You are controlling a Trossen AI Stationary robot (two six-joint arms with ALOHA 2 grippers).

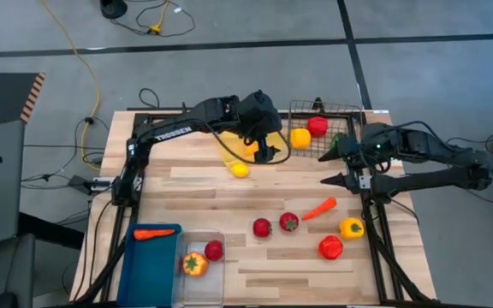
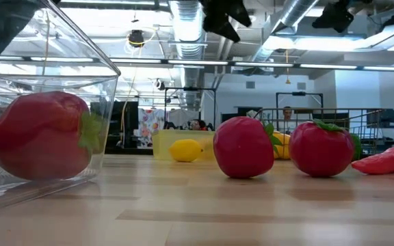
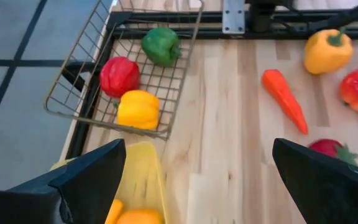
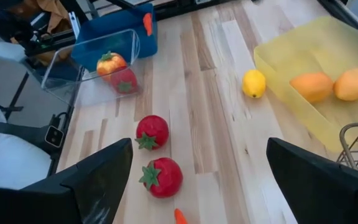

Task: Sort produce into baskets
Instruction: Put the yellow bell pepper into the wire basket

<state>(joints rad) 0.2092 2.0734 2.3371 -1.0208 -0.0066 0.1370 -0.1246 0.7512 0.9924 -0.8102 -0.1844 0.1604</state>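
Tabletop centre: loose lemon (image 1: 240,169) looks light, hard, probably slick; I'd pinch its middle. Left claw (image 1: 266,155) and right claw (image 1: 332,168) both spread, empty.

Grey floor (image 1: 229,77) — yellow cable (image 1: 84,64); ceiling ducts (image 2: 187,27) overhead.

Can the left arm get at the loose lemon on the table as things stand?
Probably yes. The left gripper hangs open over the yellow tray, and the lemon lies just beside that tray on bare wood, with nothing on or against it.
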